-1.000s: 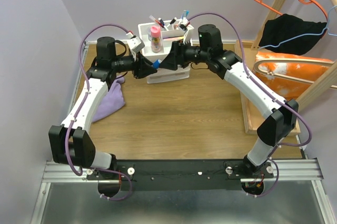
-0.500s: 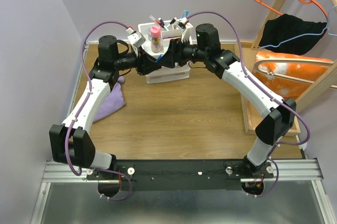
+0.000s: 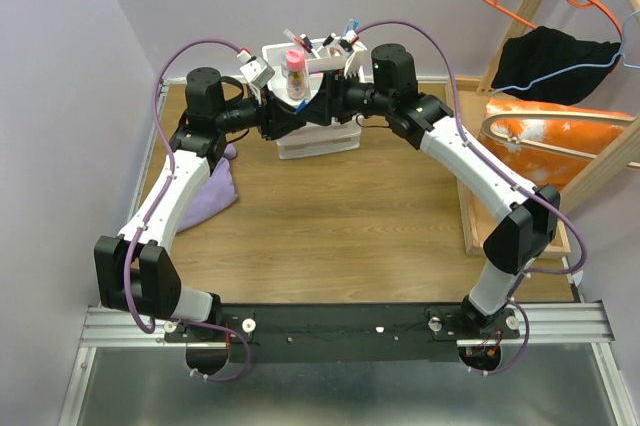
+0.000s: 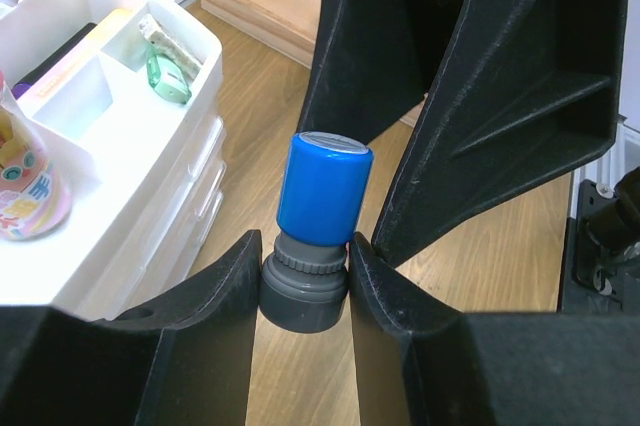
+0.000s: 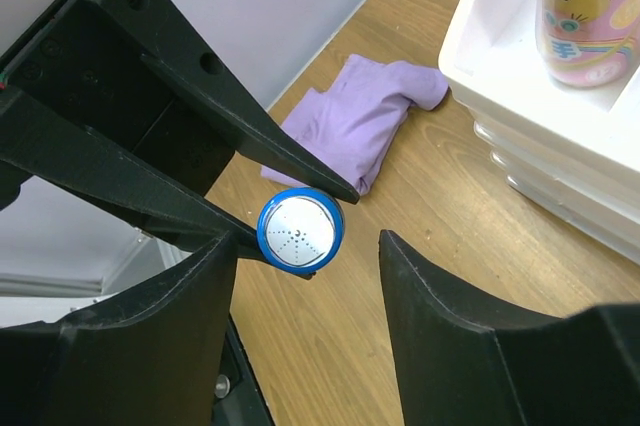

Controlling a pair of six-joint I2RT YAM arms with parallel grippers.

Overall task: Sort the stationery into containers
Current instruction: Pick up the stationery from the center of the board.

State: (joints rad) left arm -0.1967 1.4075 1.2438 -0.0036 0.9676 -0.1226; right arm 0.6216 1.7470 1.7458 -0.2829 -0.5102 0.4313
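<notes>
A stubby blue marker (image 4: 322, 196) with a grey base is clamped at that base in my left gripper (image 4: 305, 246), held in the air in front of the white organiser (image 4: 150, 146). In the right wrist view its round blue-rimmed end (image 5: 300, 230) faces the camera. My right gripper (image 5: 305, 246) stands open around that end, with a gap on the right side. In the top view the left gripper (image 3: 283, 121) and the right gripper (image 3: 312, 111) meet tip to tip before the organiser (image 3: 320, 143), and the marker's blue end shows between them. Several pens stand in the organiser's top compartments (image 3: 335, 46).
A pink patterned bottle (image 3: 296, 74) stands on the organiser's top. A purple cloth (image 3: 210, 191) lies on the table at the left. A wooden frame (image 3: 470, 216) runs along the right edge, with orange and black items behind it.
Both grippers have shifted slightly in front of the organiser. The right gripper's jaws have come around the marker's blue end and narrowed a little. The left grip is unchanged.
</notes>
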